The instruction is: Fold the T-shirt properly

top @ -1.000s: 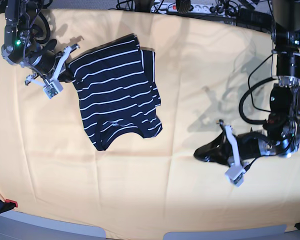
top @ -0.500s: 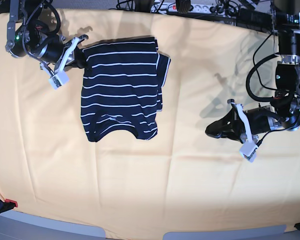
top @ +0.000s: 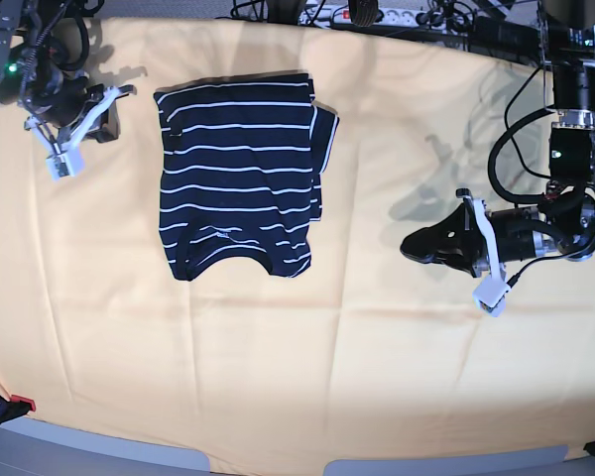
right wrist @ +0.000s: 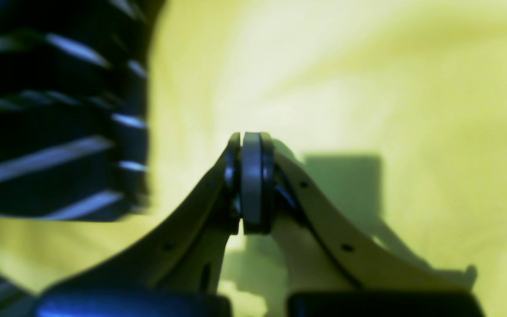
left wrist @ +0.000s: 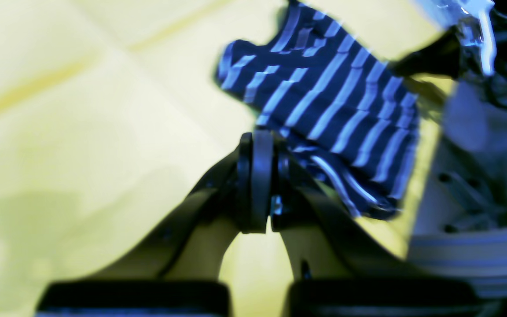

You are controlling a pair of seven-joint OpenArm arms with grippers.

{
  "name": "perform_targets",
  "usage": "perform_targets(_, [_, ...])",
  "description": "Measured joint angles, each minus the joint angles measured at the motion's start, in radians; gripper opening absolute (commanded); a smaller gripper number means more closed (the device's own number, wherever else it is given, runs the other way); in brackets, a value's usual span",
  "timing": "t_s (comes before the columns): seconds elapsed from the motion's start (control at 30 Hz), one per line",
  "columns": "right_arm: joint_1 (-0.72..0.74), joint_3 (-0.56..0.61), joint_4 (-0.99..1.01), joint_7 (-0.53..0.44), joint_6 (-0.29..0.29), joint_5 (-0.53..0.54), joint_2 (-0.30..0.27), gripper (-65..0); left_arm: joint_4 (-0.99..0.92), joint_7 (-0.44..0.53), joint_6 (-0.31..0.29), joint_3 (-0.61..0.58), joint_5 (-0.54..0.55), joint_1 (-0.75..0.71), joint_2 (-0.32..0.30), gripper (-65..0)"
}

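Note:
The T-shirt point(top: 238, 178), dark navy with thin white stripes, lies folded flat on the yellow table cover point(top: 307, 377), left of the middle, neck end toward the front. It also shows in the left wrist view point(left wrist: 332, 97) and at the left of the right wrist view point(right wrist: 51, 110). My right gripper point(top: 107, 119) is shut and empty, a short way left of the shirt's back left corner; the right wrist view shows its jaws pressed together point(right wrist: 250, 136). My left gripper point(top: 412, 245) is shut and empty over bare cover, well right of the shirt point(left wrist: 255, 136).
A power strip and cables point(top: 377, 15) lie along the table's back edge. A red clamp point(top: 15, 404) sits at the front left corner. The grey front edge point(top: 426, 464) runs along the bottom.
My right gripper has let go of the shirt's back left corner and drawn back to the left. The shirt has settled flat and squarer. My left gripper has shifted slightly.

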State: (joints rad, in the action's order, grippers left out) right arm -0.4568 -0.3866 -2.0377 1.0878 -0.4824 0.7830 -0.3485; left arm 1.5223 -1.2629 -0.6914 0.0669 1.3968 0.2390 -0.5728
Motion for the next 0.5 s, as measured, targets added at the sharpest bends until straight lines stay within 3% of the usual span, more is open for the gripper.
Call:
perform_targets(0.07, [0.004,-0.057,-0.049,-0.004,-0.092,0.138,0.0,-65.0,0.0,-0.071,-0.001,0.0,0.063,-0.003,-0.001,-65.0])
perform_targets(0.13, [0.005,-0.116,-0.083,0.024,-0.141,0.282,0.002,-65.0,0.005,-0.111,-0.001,0.0,0.06,-0.018,-0.005,-65.0])
perform_targets(0.33, [0.003,-0.298,-0.152,0.252,-0.187,0.617,0.002,-65.0,0.174,-0.129,-0.001,-0.002,0.062,-0.132,-0.045,-65.0])
perform_targets(0.4, [-0.022,-0.345,-0.176,0.271,-0.19,0.684,0.001,-65.0,0.269,-0.138,0.0,0.005,0.062,-0.196,-0.097,-65.0])
perform_targets(0.5, [-0.111,-0.414,-0.211,0.317,-0.206,0.679,0.004,-65.0,0.43,-0.14,-0.001,0.046,0.063,-0.302,-0.151,-65.0])
